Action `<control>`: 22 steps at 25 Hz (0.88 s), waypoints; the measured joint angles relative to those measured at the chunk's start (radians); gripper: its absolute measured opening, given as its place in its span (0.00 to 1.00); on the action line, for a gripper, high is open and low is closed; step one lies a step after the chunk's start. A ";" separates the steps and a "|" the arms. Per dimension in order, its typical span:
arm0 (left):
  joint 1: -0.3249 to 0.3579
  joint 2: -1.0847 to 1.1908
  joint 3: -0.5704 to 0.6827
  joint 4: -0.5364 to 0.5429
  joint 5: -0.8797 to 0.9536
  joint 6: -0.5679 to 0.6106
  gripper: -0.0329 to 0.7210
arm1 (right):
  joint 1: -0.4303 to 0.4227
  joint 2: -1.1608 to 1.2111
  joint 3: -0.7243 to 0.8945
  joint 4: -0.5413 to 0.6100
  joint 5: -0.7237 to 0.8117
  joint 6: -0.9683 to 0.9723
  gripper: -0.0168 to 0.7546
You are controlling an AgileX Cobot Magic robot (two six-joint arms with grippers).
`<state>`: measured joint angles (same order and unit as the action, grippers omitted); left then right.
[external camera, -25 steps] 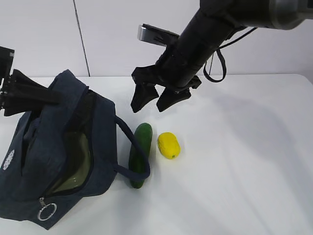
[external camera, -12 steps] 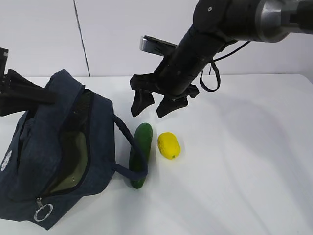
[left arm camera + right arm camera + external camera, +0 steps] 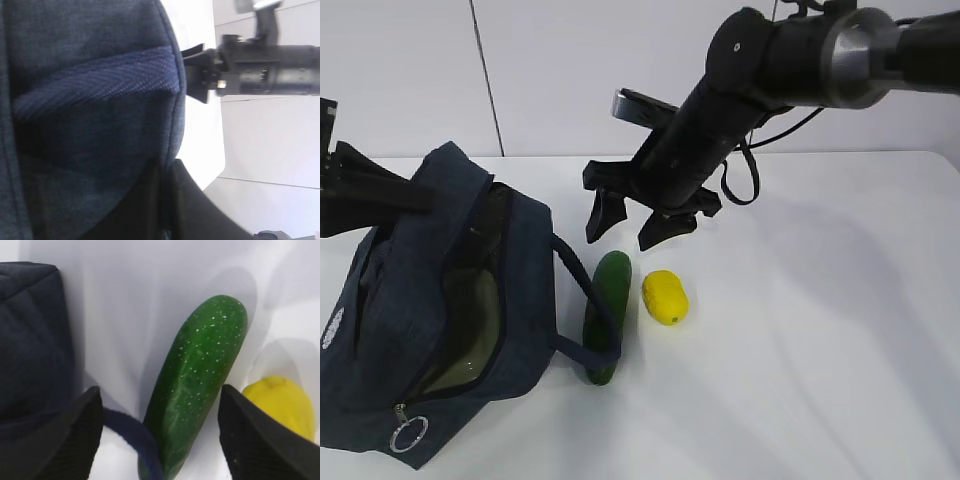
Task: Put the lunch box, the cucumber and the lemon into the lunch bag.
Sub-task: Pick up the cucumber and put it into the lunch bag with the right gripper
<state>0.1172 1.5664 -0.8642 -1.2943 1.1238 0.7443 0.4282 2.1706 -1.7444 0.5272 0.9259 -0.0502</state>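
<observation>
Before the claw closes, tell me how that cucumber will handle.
The cucumber looks rigid, so it probably won't bend. Its glossy, rounded skin may slip or roll between the open right claw. The bag handle crossing it could snag on lifting.

Right arm reaches in from the upper right, wrist angled down, right gripper (image 3: 628,224) spread wide. Left gripper (image 3: 415,195) is held high at the left edge, state unclear.

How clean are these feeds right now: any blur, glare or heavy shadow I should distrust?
Exterior view: sharp, evenly lit, soft shadows beside the cucumber and lemon. Left wrist view: bag fabric fills the frame, dark, and the right arm beyond it is blurred. Right wrist view: the cucumber is crisp, the fingers at the frame's bottom are soft, and the white table is bright.
</observation>
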 joint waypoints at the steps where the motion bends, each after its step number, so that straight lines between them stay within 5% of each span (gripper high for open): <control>1: 0.000 0.000 0.000 0.000 0.000 0.000 0.05 | 0.000 0.011 0.000 0.012 -0.004 0.005 0.70; 22: 0.000 0.000 0.000 -0.004 0.000 0.005 0.05 | 0.000 0.118 0.000 0.094 -0.085 0.050 0.70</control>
<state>0.1172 1.5664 -0.8642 -1.2979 1.1238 0.7488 0.4282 2.2881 -1.7444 0.6214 0.8413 0.0000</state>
